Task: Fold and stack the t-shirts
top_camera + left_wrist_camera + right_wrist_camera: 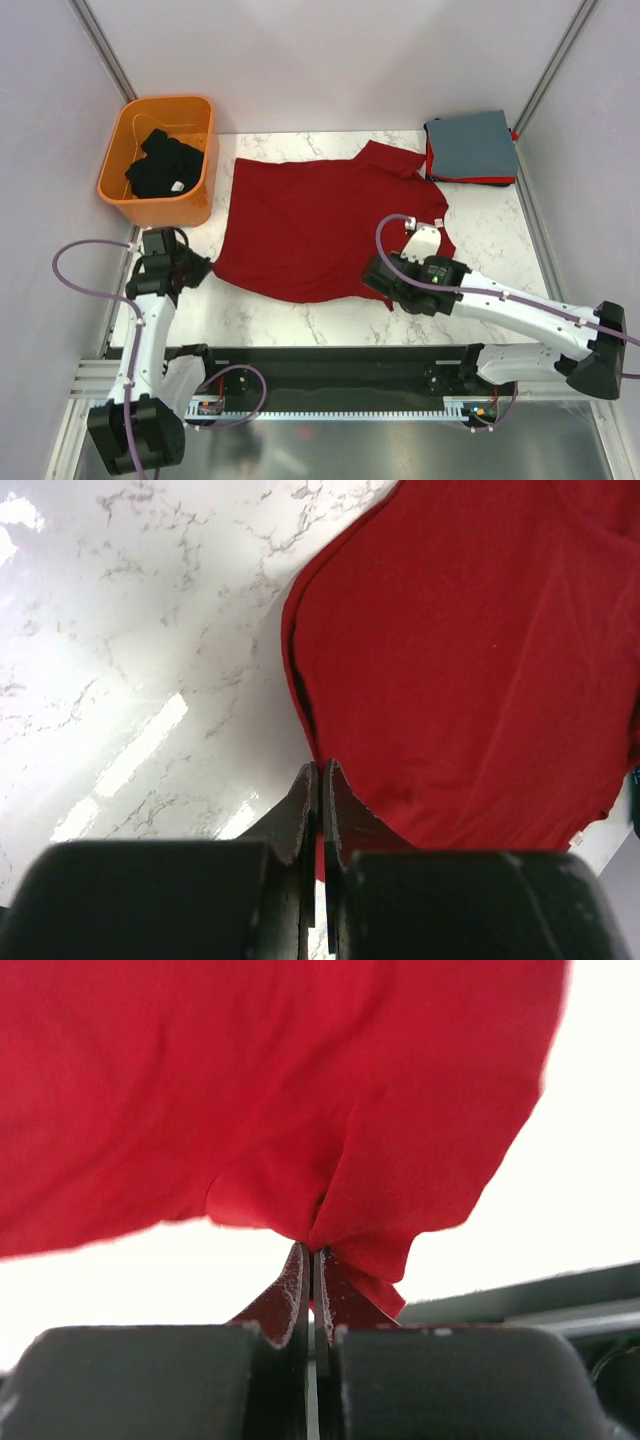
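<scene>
Since both pairs of fingers are pinched shut on cloth, the fold of the dark red t-shirt (310,225) looks to be only starting. The right fingers (300,1278) are clenched on a puckered bit of its near hem, with the fabric gathering into the tips. The left fingers (308,795) are clenched on the near left corner, a sliver of red showing between them (that hold looks thin, so I'd watch it). The shirt lies spread across the middle of the bench (480,235).

Next, I'd judge, both arms must lift the near edge together and carry it toward the far edge, keeping level so the cloth doesn't skew.

The left arm rises steeply from its base, wrist bent over the corner. The right arm reaches low and long from the right, its forearm angled in toward the hem.

Beyond, the folded stack (470,148) sits at the far right corner, grey-blue on red. A black t-shirt (165,165) lies in the orange basket (120,185).
</scene>
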`<state>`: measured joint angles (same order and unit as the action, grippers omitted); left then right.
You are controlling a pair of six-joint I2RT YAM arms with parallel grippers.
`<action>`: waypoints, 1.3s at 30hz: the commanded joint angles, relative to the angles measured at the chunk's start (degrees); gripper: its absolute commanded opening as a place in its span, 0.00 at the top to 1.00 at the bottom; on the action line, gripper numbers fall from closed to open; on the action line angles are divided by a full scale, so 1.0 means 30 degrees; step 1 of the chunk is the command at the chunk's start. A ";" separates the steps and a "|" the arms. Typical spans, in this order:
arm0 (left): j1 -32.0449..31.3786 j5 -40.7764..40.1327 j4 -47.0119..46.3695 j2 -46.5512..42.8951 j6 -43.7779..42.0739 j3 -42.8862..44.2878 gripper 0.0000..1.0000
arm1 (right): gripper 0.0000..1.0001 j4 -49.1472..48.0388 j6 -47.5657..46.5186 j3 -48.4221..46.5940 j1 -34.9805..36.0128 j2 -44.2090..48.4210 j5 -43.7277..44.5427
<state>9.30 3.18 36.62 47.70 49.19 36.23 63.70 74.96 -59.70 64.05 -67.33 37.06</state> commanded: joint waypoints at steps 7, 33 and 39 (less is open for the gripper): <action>0.0035 0.0608 0.0215 0.5539 -0.3650 0.5348 0.98 | 1.00 -0.1134 -0.7520 -0.3942 -0.5438 -0.3069 0.2267; -0.2016 -0.0972 0.1793 1.7464 -0.5030 1.5283 0.98 | 1.00 -0.5296 -1.5930 -1.0301 -1.2940 -1.1331 -0.1130; -0.2424 0.0725 0.3992 1.9871 -0.5145 2.0202 0.37 | 0.36 -0.2783 -1.7398 -1.6271 -1.4581 -1.5814 -0.2804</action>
<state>2.28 3.53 45.36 105.36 35.44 90.50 50.92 26.57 -100.14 22.57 -111.87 30.24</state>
